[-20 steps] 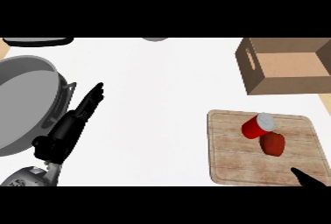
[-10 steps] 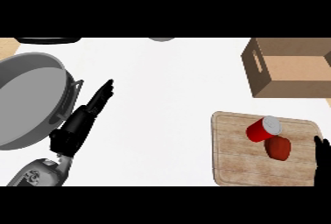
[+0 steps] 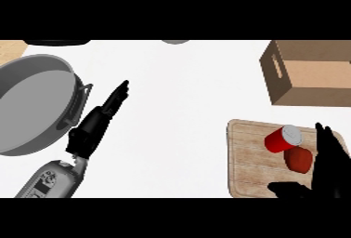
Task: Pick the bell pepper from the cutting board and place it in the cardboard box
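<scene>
Biggest change from half a second back: the right hand (image 3: pixel 329 160) has pushed much further in from the lower right edge and now stands over the right side of the cutting board (image 3: pixel 248 158), just beside the bell pepper (image 3: pixel 299 159) — before, only a sliver of it showed at the board's right edge. Its fingers point up the view and look mostly straight, with the thumb sticking out to the left below the pepper; it has nothing in it yet, and I can't tell if it's actually touching the pepper or just next to it. The pepper itself hasn't budged: still lying on the board, tucked right against a red can (image 3: pixel 282 138) that's standing upright with the pale end facing up. The left hand (image 3: pixel 103 114) is pretty much where it was, fingers out straight and pointing up and to the right, holding nothing, lying beside the handle of the big grey pan (image 3: pixel 31 109) at the left. The cardboard box (image 3: pixel 308 72) sits at the upper right, open side up, well apart from the board, with a hand slot in its left wall. All of it is on a plain white counter (image 3: pixel 178 93) — a strip of wood shows at the top left corner, plus a dark thing and a small grey round thing cut off by the top edge.
</scene>
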`<state>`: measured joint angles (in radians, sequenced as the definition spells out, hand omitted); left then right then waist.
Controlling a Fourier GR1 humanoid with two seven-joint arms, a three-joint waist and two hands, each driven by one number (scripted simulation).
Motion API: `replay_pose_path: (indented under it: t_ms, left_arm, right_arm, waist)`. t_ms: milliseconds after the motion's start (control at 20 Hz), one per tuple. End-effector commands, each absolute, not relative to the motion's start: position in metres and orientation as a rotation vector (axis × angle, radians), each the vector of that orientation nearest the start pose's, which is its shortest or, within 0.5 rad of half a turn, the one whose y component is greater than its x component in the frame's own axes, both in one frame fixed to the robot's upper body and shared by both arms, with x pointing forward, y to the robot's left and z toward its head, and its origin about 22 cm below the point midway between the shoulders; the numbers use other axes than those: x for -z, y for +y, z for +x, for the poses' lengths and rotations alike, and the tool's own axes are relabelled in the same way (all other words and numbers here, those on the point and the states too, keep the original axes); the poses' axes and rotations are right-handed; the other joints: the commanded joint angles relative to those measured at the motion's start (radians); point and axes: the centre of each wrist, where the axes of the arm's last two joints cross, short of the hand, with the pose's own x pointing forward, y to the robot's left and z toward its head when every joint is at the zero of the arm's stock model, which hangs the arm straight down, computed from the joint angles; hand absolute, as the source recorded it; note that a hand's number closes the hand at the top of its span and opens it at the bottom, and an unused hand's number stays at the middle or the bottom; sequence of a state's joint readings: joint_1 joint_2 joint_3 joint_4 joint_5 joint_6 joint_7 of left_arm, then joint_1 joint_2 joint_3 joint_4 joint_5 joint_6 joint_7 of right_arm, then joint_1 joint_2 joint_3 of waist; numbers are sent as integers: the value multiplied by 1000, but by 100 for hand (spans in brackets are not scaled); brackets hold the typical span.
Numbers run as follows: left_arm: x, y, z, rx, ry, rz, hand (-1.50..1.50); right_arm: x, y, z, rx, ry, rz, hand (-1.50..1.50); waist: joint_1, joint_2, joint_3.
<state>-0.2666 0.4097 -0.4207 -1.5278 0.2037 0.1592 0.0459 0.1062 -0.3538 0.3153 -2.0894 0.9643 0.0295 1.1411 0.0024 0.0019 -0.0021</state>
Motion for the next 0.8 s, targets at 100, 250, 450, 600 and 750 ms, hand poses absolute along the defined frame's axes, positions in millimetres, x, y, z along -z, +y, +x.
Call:
replay_pose_path:
  t_ms: [100,250,450,600,750]
  left_arm:
    - [-66,199,289,444,-1602,-47,0]
    - [-45,216,292,458,-1604,-22,0]
    - [-47,211,276,441,-1612,-32,0]
    - [-56,218,296,434,-1612,-32,0]
    - [-54,210,297,445,-1620,-38,0]
  right_arm:
    - [-80,-209,199,-427,-666,-1168,-150]
    - [-72,-208,218,-420,-614,-1143,-150]
    - [-61,-228,218,-410,-599,-1163,-150]
    - [-71,-226,216,-412,-649,-1162,-150]
    - [-57,-221,223,-432,-661,-1191,-150]
  waist:
    - [-4,-1,2]
    - [-1,1,2]
    - [1,-2,2]
    - [-6,-2,2]
    - [-5,-2,2]
